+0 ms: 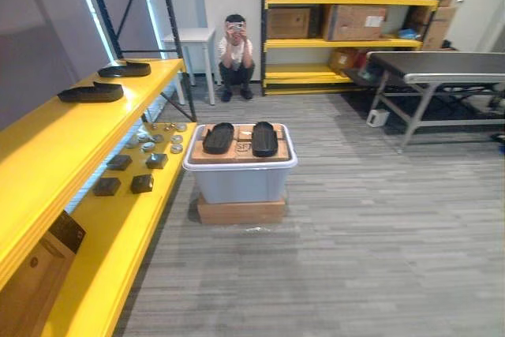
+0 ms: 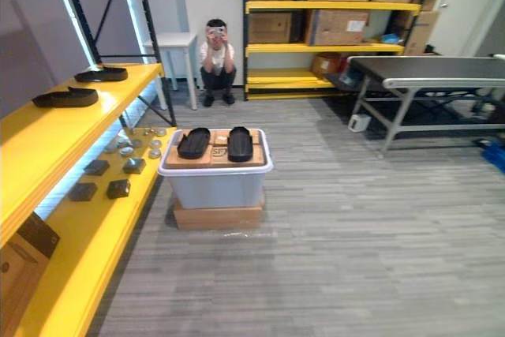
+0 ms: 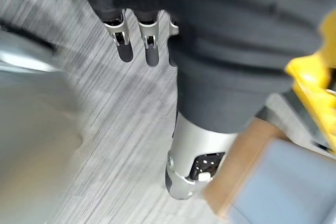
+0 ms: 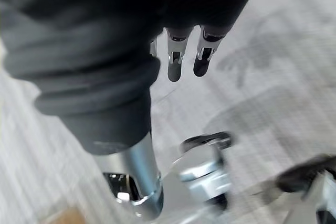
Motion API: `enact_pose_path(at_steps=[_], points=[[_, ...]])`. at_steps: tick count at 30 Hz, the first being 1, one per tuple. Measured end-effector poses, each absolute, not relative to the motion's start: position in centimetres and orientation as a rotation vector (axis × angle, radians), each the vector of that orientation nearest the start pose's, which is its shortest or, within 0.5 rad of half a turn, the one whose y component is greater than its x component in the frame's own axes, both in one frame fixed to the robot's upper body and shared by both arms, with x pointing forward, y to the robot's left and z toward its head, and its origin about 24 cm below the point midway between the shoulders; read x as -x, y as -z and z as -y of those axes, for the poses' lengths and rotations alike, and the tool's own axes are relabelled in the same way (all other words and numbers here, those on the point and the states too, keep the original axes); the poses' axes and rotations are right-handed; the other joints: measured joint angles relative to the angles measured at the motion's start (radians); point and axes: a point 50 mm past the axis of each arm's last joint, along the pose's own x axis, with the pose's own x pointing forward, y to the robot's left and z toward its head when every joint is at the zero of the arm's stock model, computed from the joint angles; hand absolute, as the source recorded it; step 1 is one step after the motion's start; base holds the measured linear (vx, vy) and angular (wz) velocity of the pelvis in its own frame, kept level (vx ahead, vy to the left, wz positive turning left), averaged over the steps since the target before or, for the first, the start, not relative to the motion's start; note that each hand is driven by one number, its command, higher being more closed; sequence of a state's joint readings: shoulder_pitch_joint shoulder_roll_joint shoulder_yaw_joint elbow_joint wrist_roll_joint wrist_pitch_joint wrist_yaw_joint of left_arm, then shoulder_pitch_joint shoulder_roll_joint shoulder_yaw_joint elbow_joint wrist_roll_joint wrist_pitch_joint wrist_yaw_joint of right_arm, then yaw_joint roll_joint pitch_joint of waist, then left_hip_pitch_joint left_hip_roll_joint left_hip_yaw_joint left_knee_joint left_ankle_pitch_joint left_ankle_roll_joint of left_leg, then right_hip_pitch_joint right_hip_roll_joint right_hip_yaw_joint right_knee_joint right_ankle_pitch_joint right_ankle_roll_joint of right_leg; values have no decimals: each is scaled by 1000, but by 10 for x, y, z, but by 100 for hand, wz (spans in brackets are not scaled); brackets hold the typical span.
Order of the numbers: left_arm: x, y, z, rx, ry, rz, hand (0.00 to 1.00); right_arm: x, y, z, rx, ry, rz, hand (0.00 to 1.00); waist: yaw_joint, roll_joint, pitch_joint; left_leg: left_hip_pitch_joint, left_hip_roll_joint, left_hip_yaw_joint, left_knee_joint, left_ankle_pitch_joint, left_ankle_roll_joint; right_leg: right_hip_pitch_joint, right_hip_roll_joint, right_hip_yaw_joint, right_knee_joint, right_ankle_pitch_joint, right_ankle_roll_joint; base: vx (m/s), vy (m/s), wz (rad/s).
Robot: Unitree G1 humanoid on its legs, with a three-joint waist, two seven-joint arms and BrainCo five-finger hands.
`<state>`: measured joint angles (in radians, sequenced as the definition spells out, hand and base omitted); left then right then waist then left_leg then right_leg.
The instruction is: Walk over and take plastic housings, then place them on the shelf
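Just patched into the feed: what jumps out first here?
The long yellow shelf on the left grabs the eye, with two black housings on its top tier. Next, two more housings lie side by side on cardboard atop the grey bin mid-floor, and a person crouches at the back wall.

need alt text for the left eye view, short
Two black oval plastic housings lie side by side on cardboard boxes in a pale grey plastic bin standing on a cardboard box. At left, a long yellow shelf carries two more black housings on its upper level; a person crouches at the back.
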<state>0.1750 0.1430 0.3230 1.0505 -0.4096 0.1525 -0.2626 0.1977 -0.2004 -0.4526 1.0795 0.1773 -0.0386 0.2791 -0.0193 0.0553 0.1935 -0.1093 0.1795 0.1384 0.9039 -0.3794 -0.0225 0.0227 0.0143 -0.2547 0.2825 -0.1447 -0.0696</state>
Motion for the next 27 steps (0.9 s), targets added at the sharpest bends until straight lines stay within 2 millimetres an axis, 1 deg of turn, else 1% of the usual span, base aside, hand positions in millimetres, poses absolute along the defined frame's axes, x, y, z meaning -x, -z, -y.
enact_pose_path(at_steps=[1, 2, 3, 4, 5, 6, 7, 8, 9, 10, 11, 12, 13, 14, 15, 16, 17, 18, 19, 20, 21, 22, 23, 24, 25, 26, 27], points=[[-38, 165, -223, 615, -417, -1158, 0, -49, 148, 276, -321, 434, -1000, 0, 12, -8, -1, -44, -21, 35, -127, 3, -4, 66, -20, 4, -55, -9, 10, 603, -39, 2], [-36, 166, -220, 620, -408, -1164, 0, -58, 145, 280, -310, 429, -973, 0, 20, -9, 0, -65, -42, 38, -211, 6, -5, 88, -34, 10, -72, -16, 14, 560, 27, -13], [-36, 167, -214, 634, -401, -1162, 0, -74, 139, 288, -287, 426, -915, 0, 39, -10, 8, -111, -86, 34, -391, 51, -19, 120, -70, 23, -87, -43, 30, 562, 100, -13], [-33, 168, -210, 642, -401, -1160, 0, -84, 133, 295, -271, 435, -866, 0, 45, -9, 16, -147, -119, 16, -561, 142, -45, 163, -102, 22, -97, -76, 55, 689, 154, -7], [-31, 168, -209, 641, -399, -1159, 0, -87, 131, 297, -265, 435, -855, 0, 46, -4, 18, -157, -122, 9, -634, 179, -57, 189, -108, 19, -105, -95, 69, 581, 155, 4], [-24, 169, -209, 616, -385, -1177, 0, -90, 130, 299, -264, 433, -846, 0, 47, 5, 23, -174, -110, 2, -701, 224, -68, 252, -110, 17, -115, -140, 95, 475, 148, -3], [-19, 169, -210, 600, -383, -1194, 0, -92, 130, 297, -266, 425, -846, 0, 55, -4, 22, -176, -110, 14, -657, 288, -56, 285, -126, 18, -116, -166, 105, 670, 215, -28], [-14, 169, -211, 575, -369, -1215, 0, -90, 133, 292, -266, 400, -861, 0, 73, -34, 4, -180, -143, 29, -584, 324, -34, 321, -168, 30, -100, -194, 121, 700, 210, -29], [-14, 170, -206, 574, -358, -1224, 0, -95, 131, 294, -255, 388, -854, 0, 66, -31, 1, -184, -162, 12, -545, 343, 1, 305, -187, 48, -25, -196, 116, 867, 277, -17], [-17, 170, -208, 552, -352, -1221, 0, -98, 131, 293, -256, 383, -851, 0, 58, -46, 3, -178, -182, 3, -532, 349, 48, 248, -217, 60, 125, -190, 120, 725, 259, 26], [-25, 168, -217, 510, -343, -1211, 0, -102, 133, 285, -284, 372, -845, 0, 46, -57, 12, -140, -216, -4, -546, 317, 81, 151, -267, 68, 368, -111, 125, 852, 297, 41], [-36, 166, -225, 446, -304, -1207, 0, -102, 137, 275, -300, 346, -861, 0, 40, -73, 32, -71, -237, -18, -591, 303, 93, 61, -291, 103, 555, -82, 136, 684, 206, 43], [-38, 165, -228, 414, -288, -1213, 0, -103, 138, 271, -293, 324, -873, 0, 35, -72, 34, -42, -240, -27, -609, 300, 95, 31, -292, 104, 595, -100, 149, 744, 140, 31], [-41, 163, -233, 376, -272, -1214, 0, -101, 141, 264, -277, 294, -896, 0, 32, -69, 36, 43, -239, -42, -649, 279, 101, -25, -286, 78, 594, -126, 154, 581, 71, 23], [-44, 163, -234, 369, -269, -1209, 0, -99, 143, 262, -280, 294, -904, 0, 30, -66, 38, 76, -234, -53, -662, 269, 99, -38, -279, 60, 565, -131, 153, 699, 43, 28], [-47, 162, -238, 338, -251, -1215, 0, -94, 145, 259, -275, 286, -925, 0, 29, -53, 43, 138, -212, -72, -691, 250, 91, -69, -243, 30, 468, -149, 152, 459, -20, 26], [-47, 162, -238, 334, -246, -1221, 0, -92, 145, 259, -275, 285, -930, 0, 23, -39, 50, 162, -192, -84, -701, 241, 84, -82, -217, 17, 396, -149, 152, 551, -69, 42], [-45, 162, -240, 322, -234, -1244, 0, -87, 147, 257, -266, 279, -942, 0, 4, -22, 55, 196, -145, -106, -716, 220, 61, -128, -156, 19, 185, -138, 153, 494, -130, 42], [-44, 161, -245, 315, -235, -1249, 0, -83, 148, 257, -266, 284, -950, 0, 0, -27, 53, 204, -131, -116, -720, 200, 42, -159, -139, 38, 60, -96, 159, 473, -159, 47], [-44, 159, -250, 310, -239, -1247, 0, -78, 148, 258, -265, 292, -961, 0, -3, -35, 50, 207, -128, -121, -715, 183, 31, -179, -135, 59, -7, -39, 161, 477, -226, 67], [-51, 155, -258, 322, -256, -1208, 0, -63, 150, 259, -260, 317, -993, 0, -8, -52, 43, 213, -121, -132, -687, 149, 7, -178, -135, 86, -38, 92, 163, 517, -298, 87], [-60, 153, -259, 351, -280, -1152, 0, -50, 151, 263, -250, 341, -1025, 0, -9, -47, 40, 242, -98, -135, -671, 114, -17, -160, -123, 83, 13, 130, 100, 527, -315, 75], [-63, 152, -258, 372, -293, -1121, 0, -49, 151, 264, -247, 346, -1025, 0, -5, -36, 35, 256, -80, -135, -658, 108, -29, -160, -110, 78, 44, 99, 94, 519, -306, 24], [-68, 151, -255, 403, -316, -1069, 0, -57, 150, 262, -250, 340, -996, 0, -1, -33, 29, 228, -52, -114, -547, 99, -46, -157, -91, 79, 76, 44, 80, 457, -275, -12], [-75, 150, -248, 433, -321, -1022, 0, -68, 146, 260, -246, 320, -954, 0, -2, -29, 29, 128, -14, -109, -308, 97, -55, -128, -62, 76, 85, -4, 68, 513, -314, -16], [-77, 151, -243, 458, -326, -1006, 0, -72, 145, 261, -236, 309, -941, 0, 1, -23, 32, 71, 9, -114, -180, 113, -50, -110, -41, 77, 82, -16, 55, 478, -279, -24], [-76, 153, -234, 497, -328, -1006, 0, -78, 142, 263, -227, 299, -922, 0, 10, -5, 36, 7, 39, -127, 2, 113, -61, -58, -6, 83, 73, -24, 35, 463, -196, -40]])
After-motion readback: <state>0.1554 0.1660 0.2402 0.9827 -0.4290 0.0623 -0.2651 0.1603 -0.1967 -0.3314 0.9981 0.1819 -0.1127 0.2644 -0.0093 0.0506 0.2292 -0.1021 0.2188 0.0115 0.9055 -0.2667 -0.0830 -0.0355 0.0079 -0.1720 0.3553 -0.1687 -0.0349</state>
